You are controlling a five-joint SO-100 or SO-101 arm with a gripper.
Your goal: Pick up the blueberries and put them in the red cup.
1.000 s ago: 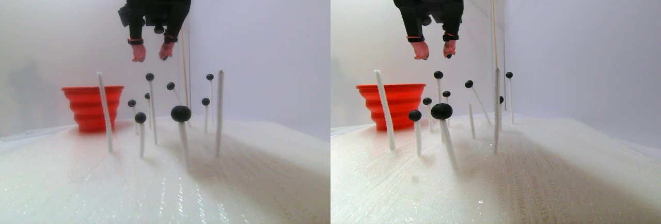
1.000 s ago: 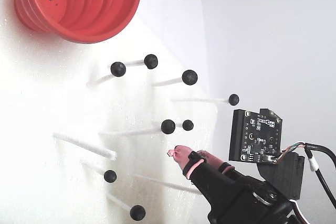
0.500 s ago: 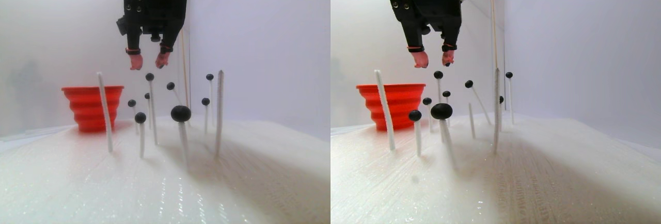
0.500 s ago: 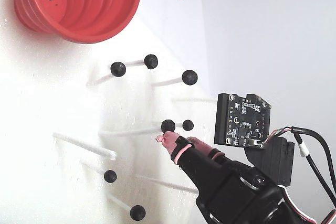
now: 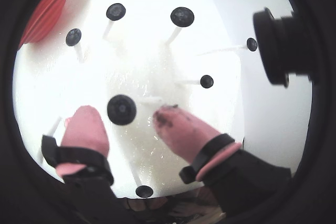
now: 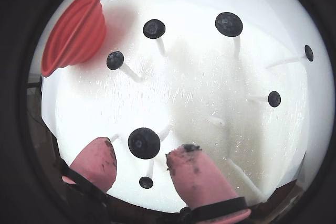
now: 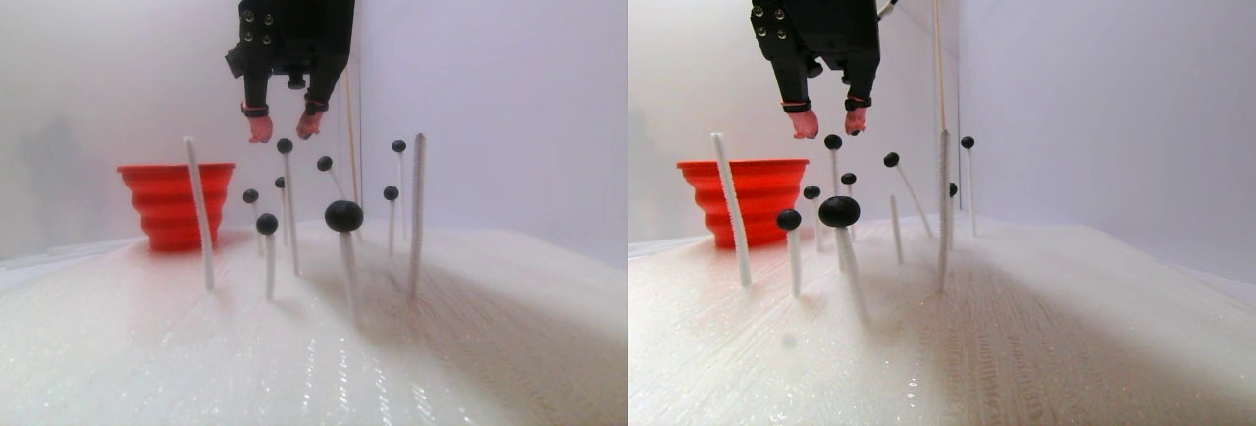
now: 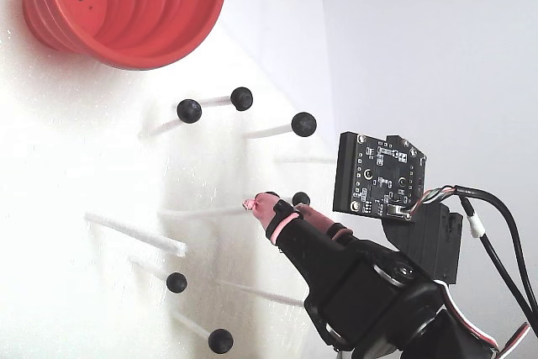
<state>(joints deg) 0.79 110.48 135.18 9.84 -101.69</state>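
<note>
Pincer [image 6: 144,163]: black body, two rounded pink rubbery fingertips [image 6: 194,174], spread apart either side of one matte black blueberry [image 6: 144,142] atop a thin white stick [image 7: 290,212]. Further blueberries [image 5: 182,17] stand beyond on the glossy white surface [image 7: 294,347]. Ribbed red cup [image 6: 73,30] sits farther off, up-left in both wrist views.

Pink fingertips [image 6: 191,169] parted, one blueberry [image 6: 144,142] between, unclamped; red cup [image 6: 73,30] upper left.
</note>
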